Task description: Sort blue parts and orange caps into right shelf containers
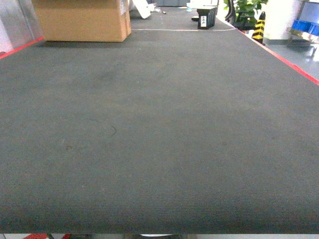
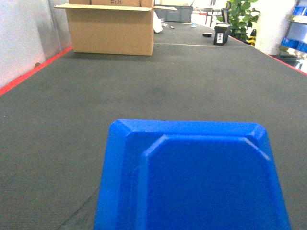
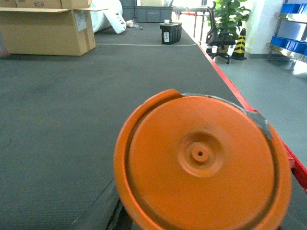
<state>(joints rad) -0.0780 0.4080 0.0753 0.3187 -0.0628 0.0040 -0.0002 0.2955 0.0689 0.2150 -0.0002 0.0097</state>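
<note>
A bright blue part [image 2: 196, 182] with a bevelled, recessed face fills the lower half of the left wrist view. It hangs above the dark table mat and hides my left gripper's fingers behind it. A round orange cap [image 3: 201, 160] with a small centre hole fills the lower right wrist view in the same way, covering my right gripper. Neither gripper shows in the head view. The right shelf containers [image 3: 289, 44] are blue crates on a metal rack far off at the right, also seen as blue crates [image 1: 305, 26] in the head view.
A dark table mat [image 1: 149, 129] stretches ahead, edged by red tape [image 1: 294, 63] on the right and left. A large cardboard box [image 1: 82, 20] stands far left. A black bin [image 1: 207, 19], a plant, an office chair [image 3: 218, 40] and a striped cone [image 1: 259, 27] stand far ahead.
</note>
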